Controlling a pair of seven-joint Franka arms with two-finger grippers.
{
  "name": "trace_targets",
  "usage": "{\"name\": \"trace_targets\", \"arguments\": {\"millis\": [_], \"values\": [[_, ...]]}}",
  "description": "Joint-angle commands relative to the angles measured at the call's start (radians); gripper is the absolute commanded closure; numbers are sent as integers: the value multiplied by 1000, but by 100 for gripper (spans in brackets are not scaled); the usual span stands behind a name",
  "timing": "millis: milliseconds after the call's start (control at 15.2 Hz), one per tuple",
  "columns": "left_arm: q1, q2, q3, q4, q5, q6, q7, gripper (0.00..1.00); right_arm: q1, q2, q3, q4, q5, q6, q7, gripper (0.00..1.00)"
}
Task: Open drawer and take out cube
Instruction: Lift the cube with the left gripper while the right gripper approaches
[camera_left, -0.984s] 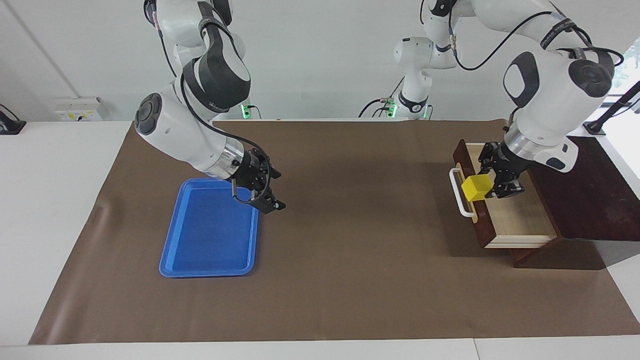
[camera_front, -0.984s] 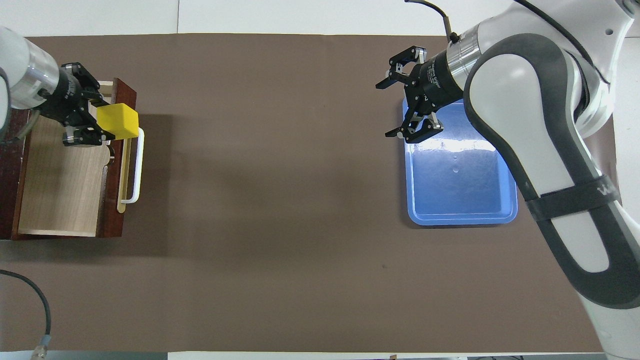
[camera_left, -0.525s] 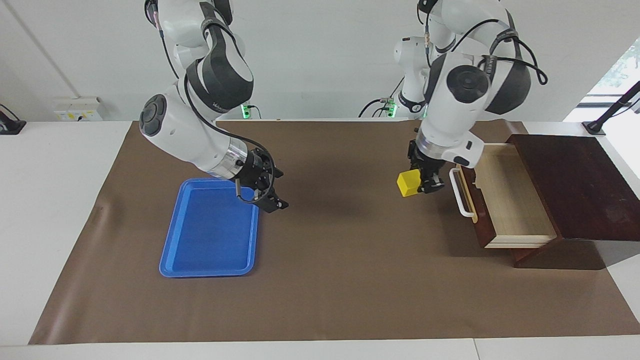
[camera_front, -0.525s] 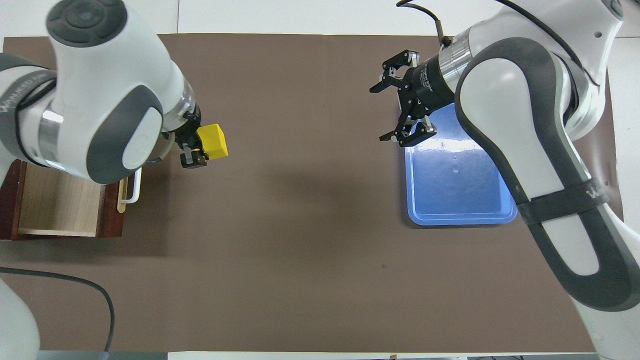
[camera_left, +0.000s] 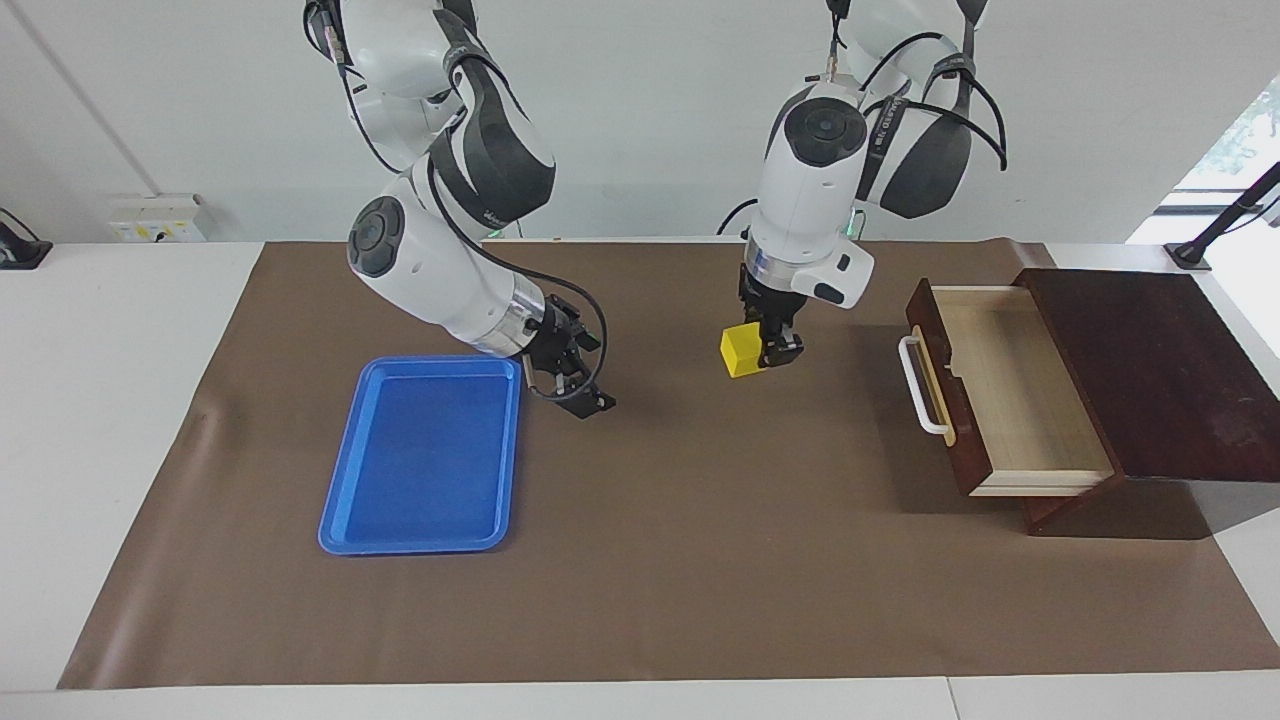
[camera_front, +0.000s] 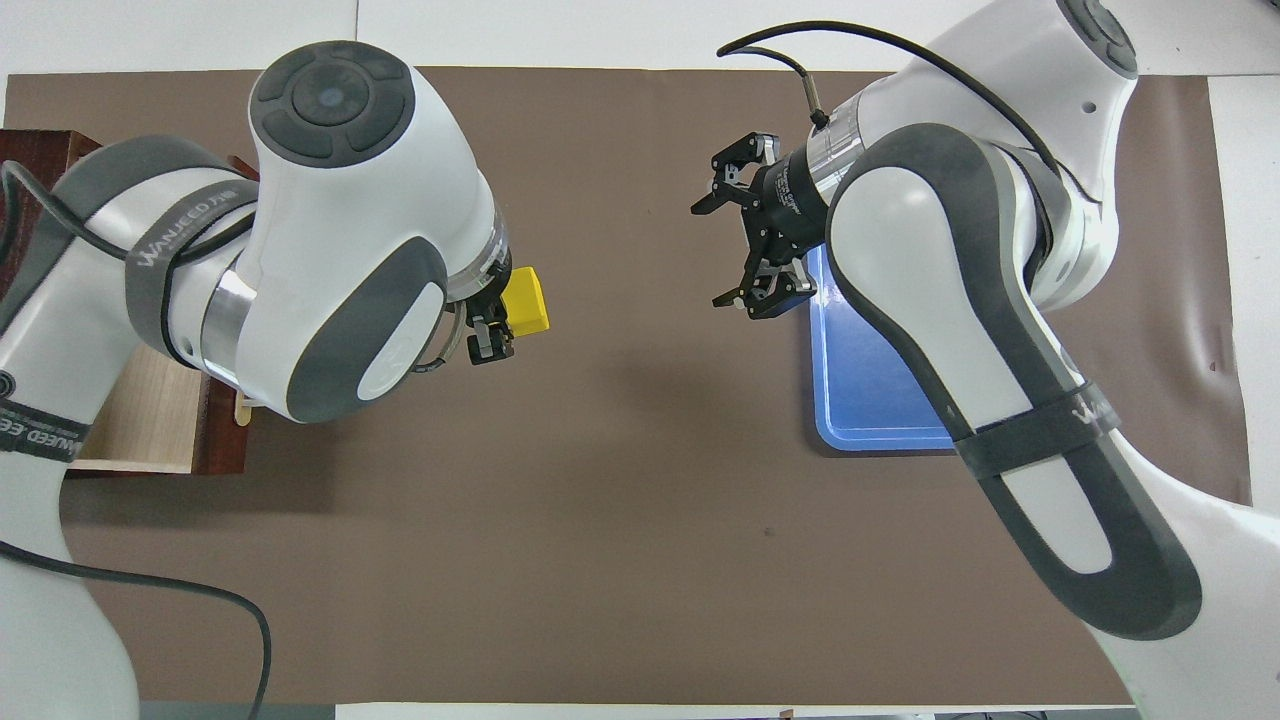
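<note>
The drawer stands pulled open at the left arm's end of the table, its light wood inside bare and its white bar handle facing the table's middle. My left gripper is shut on the yellow cube and holds it in the air over the brown mat, between the drawer and the tray. In the overhead view the cube shows at the left gripper, and the left arm hides most of the drawer. My right gripper is open and empty over the mat beside the tray; it also shows in the overhead view.
A flat blue tray lies empty on the brown mat at the right arm's end; the right arm covers part of it in the overhead view. The drawer's dark cabinet stands at the table's edge.
My left gripper has carried the cube out of the drawer and toward the table's middle. My right gripper has moved from over the tray's corner toward the middle, still open.
</note>
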Motion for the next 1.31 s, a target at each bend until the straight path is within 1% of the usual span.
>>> {"name": "trace_targets", "arguments": {"millis": [0, 197, 722, 853, 1050, 1247], "values": [[28, 26, -45, 12, 13, 53, 11, 100, 31, -20, -1, -19, -43, 24, -5, 3], [31, 26, -45, 12, 9, 109, -10, 100, 31, -17, -1, 0, -43, 21, -31, 3], [31, 26, -37, 6, 9, 80, -47, 100, 60, 5, -1, 32, -37, 25, 4, 6], [31, 26, -37, 6, 9, 80, -49, 100, 78, 20, -1, 62, -37, 28, 6, 9], [28, 24, -39, 6, 9, 87, -49, 100, 86, 58, -1, 116, -43, 24, 9, 9], [27, 18, -37, -20, 14, 93, -47, 100, 89, 139, -6, 248, -47, -34, 18, 10]]}}
